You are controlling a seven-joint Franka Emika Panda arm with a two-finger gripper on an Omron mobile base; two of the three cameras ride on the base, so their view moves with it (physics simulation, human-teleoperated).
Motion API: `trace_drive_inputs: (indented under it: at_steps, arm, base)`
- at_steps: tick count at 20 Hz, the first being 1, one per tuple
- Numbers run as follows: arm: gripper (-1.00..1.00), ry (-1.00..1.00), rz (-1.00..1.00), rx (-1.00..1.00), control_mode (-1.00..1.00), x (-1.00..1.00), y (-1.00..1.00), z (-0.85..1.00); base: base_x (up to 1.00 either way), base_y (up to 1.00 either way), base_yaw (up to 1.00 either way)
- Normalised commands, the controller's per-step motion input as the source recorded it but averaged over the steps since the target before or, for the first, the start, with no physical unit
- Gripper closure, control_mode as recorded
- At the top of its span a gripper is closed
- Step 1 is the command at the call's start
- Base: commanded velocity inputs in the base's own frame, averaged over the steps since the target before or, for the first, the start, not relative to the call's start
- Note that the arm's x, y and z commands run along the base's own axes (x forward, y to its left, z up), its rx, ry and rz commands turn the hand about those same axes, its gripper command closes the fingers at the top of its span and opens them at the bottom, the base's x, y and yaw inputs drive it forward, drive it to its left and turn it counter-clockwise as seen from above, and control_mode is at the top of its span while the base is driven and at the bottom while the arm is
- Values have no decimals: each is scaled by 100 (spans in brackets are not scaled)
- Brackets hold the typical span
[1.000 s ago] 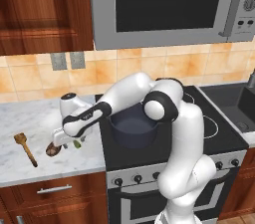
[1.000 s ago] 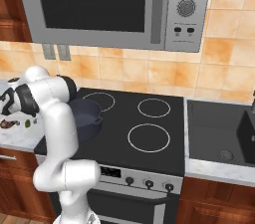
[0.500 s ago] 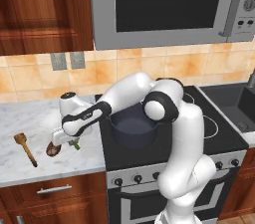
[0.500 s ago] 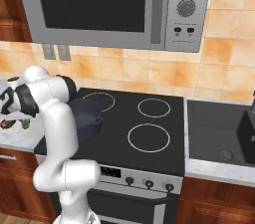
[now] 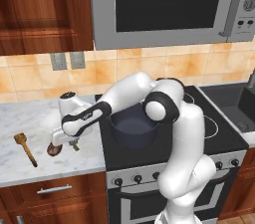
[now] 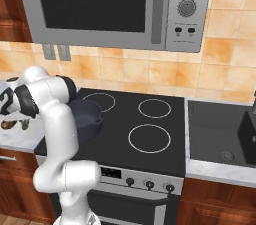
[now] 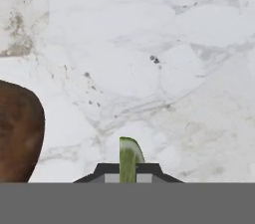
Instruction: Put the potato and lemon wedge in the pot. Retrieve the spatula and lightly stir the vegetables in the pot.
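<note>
Hand view: claw (image 7: 128, 174) pinched shut on lemon wedge (image 7: 129, 158), low over bench (image 7: 149, 44), potato (image 7: 17, 136) just left. Lift straight, clear the potato, then carry right to pot (image 5: 133, 126).

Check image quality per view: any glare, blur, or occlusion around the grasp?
Hand view: sharp, flat even light, no glare; the thin green lemon wedge is pinched by the shut gripper, and the brown oval potato is cropped at the left edge. Left base view: soft rendering; the arm partly hides the dark blue-grey pot. Right base view: grasp area tiny at the left edge.
</note>
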Motion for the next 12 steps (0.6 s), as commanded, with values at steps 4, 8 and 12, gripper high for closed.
trace_drive_inputs:
  at_steps: [4, 8, 12]
  arm:
    - [100, -8, -5, 0, -100, -76, -23, 10]
    - [100, -27, -8, 1, -100, -100, -31, 33]
    - [100, -26, -6, 0, -100, -81, -41, 64]
  base:
    - [0, 0, 0]
    - [0, 0, 0]
    - [0, 0, 0]
